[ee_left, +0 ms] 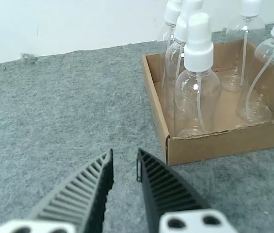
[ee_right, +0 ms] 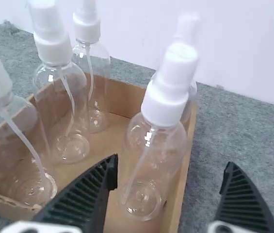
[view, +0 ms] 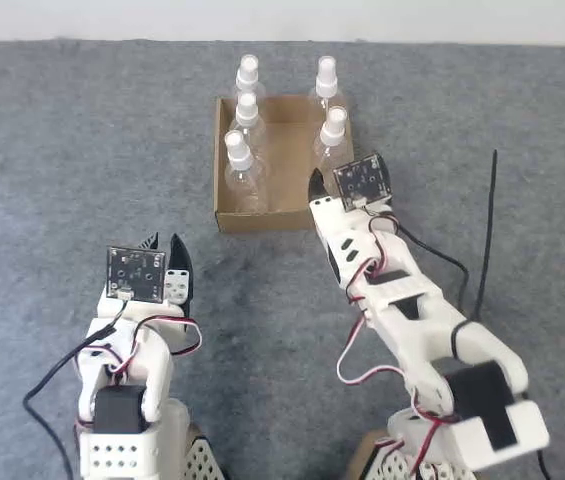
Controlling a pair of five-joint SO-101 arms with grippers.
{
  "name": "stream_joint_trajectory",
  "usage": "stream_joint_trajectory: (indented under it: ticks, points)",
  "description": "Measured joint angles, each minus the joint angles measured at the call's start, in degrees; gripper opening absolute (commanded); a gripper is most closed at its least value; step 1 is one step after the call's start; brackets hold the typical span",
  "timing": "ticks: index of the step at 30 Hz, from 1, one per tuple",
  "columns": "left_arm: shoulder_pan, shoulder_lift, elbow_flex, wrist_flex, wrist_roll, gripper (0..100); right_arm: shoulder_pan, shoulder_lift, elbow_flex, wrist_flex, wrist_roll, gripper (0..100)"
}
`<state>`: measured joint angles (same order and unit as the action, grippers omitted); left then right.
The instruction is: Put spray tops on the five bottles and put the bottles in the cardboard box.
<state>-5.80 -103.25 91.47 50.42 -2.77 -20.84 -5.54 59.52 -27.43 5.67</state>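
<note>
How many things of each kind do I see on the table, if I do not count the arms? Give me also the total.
bottles: 5
spray tops: 5, one on each bottle
box: 1
Total: 11

Your work surface is a grey felt mat (view: 82, 150) with a coarse, fibrous texture. A plain white wall (view: 282, 18) stands directly behind the mat's far edge, meeting it in a straight line. Lighting across the mat is even, with soft shadows.
</note>
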Motion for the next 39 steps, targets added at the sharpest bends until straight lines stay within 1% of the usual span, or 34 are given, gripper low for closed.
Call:
stream_joint_trajectory:
  ticks: [10, 15, 19, 25, 30, 39]
  points:
    - [0.0, 0.0, 0.0, 0.0, -0.3, 8, -0.1, -6.8, 6.2, 0.0, 0.0, 28.5]
    - [0.0, 0.0, 0.0, 0.0, -0.3, 8, -0.1, -12.7, 11.6, 0.0, 0.0, 14.3]
    - [0.0, 0.0, 0.0, 0.0, -0.3, 8, -0.1, -18.6, 15.6, 0.0, 0.0, 7.8]
    - [0.0, 0.0, 0.9, 0.0, -0.3, 8, -0.1, -27.0, 21.5, 0.0, 0.0, 5.3]
    - [0.1, 0.0, 1.6, -2.2, -0.3, 8, -0.1, -33.4, 26.8, 0.0, 0.0, 3.0]
    - [0.1, 0.0, 1.6, -2.6, -0.3, 8, -0.1, -45.0, 34.6, 0.1, 0.0, 2.8]
